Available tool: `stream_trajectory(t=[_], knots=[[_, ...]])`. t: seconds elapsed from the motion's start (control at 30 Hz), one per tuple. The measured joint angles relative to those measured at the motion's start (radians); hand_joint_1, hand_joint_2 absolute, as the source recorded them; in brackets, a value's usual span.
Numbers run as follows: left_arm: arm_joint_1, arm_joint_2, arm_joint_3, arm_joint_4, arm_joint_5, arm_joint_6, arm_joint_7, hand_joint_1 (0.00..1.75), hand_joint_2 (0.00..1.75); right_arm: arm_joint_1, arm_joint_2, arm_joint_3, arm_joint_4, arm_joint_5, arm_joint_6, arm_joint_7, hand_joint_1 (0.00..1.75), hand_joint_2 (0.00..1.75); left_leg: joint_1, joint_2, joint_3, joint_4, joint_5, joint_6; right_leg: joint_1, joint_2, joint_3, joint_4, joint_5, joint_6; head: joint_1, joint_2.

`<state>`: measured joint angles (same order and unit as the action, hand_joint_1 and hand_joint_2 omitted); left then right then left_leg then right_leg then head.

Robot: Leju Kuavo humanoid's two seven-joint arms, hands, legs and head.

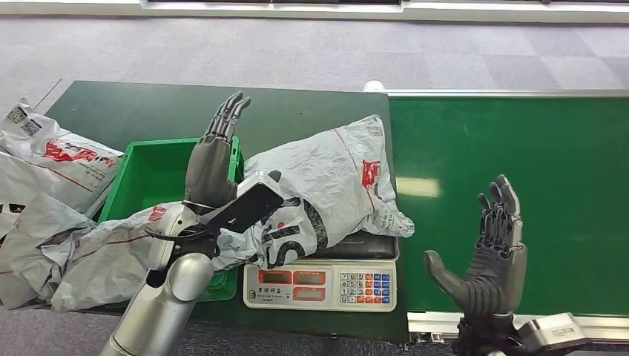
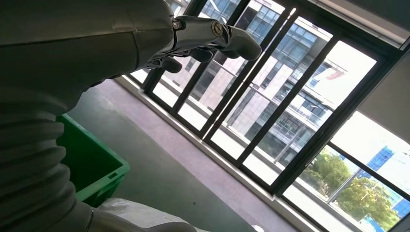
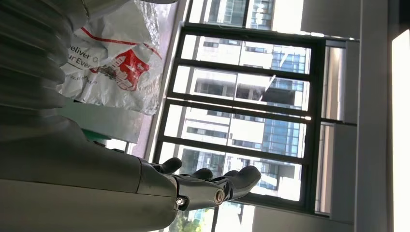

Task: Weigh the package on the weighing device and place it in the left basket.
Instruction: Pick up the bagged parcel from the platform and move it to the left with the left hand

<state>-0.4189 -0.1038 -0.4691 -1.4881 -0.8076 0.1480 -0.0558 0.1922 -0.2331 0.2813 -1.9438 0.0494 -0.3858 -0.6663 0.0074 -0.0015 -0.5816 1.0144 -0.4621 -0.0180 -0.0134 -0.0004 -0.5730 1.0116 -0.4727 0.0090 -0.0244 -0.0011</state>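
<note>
Head view. Grey plastic package [image 1: 326,185] w/ red logo and black print lies on the scale [image 1: 320,284], draped over the scale's dark platform; its lower left part hangs off toward the green basket [image 1: 148,174]. Scale stands at the near edge of the dark green table [image 1: 148,107], keypad and three red display windows facing the camera.

Left hand [image 1: 211,159] is raised upright just left of the package, fingers straight and pointing up, palm toward the package, holding nothing; whether palm or thumb touches the bag cannot be told, as the wrist unit hides that spot. Left wrist view: left hand's fingers [image 2: 232,41] stretched out against the windows, nothing in them; corner of the basket [image 2: 104,176] and a bit of grey bag below.

Right hand [image 1: 486,259] is up over the green conveyor belt [image 1: 519,163], well to the right of the scale, fingers apart and extended, thumb out to the side, empty. Right wrist view: same hand's fingers [image 3: 227,181] extended, nothing held; package [image 3: 116,63] seen beyond the forearm cover, apart from the hand.

Basket sits left of the scale, touching or just beside it; one grey bag [image 1: 96,252] lies across its near rim. More grey bags [image 1: 52,152] w/ red logos are piled at the table's left end.
</note>
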Motion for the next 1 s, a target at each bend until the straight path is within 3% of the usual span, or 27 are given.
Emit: stream_trajectory(t=[0.53,0.63,0.8,1.0], knots=[[-0.028,0.007,-0.022,0.037,0.020,-0.002,0.010,0.00,1.75,0.025,0.004,-0.016,-0.038,-0.012,-0.017,-0.011,0.00,1.75,0.000,0.000,0.000,0.000,0.000,0.000,0.000,0.001,0.000,0.000,0.000,0.000,0.000,0.000],[-0.034,0.011,-0.030,0.055,0.029,-0.052,0.048,0.00,1.75,0.030,0.010,-0.020,-0.042,-0.011,-0.032,-0.023,0.00,1.75,0.000,0.000,0.000,0.000,0.000,0.000,0.000,0.001,0.000,0.000,0.000,0.000,0.000,0.000],[-0.052,-0.009,-0.067,0.193,0.022,-0.211,0.138,0.00,1.75,0.028,0.031,-0.029,-0.059,0.005,-0.038,-0.025,0.00,1.75,0.000,0.000,0.000,0.000,0.000,0.000,0.000,0.001,0.000,0.000,0.000,0.000,0.000,0.000],[-0.089,-0.087,-0.136,0.444,-0.051,-0.230,0.194,0.00,1.75,0.002,0.061,-0.030,-0.072,0.031,-0.036,-0.014,0.00,1.75,0.000,0.000,0.000,0.000,0.001,0.001,-0.001,0.001,0.000,0.000,0.001,0.001,0.000,0.000]])
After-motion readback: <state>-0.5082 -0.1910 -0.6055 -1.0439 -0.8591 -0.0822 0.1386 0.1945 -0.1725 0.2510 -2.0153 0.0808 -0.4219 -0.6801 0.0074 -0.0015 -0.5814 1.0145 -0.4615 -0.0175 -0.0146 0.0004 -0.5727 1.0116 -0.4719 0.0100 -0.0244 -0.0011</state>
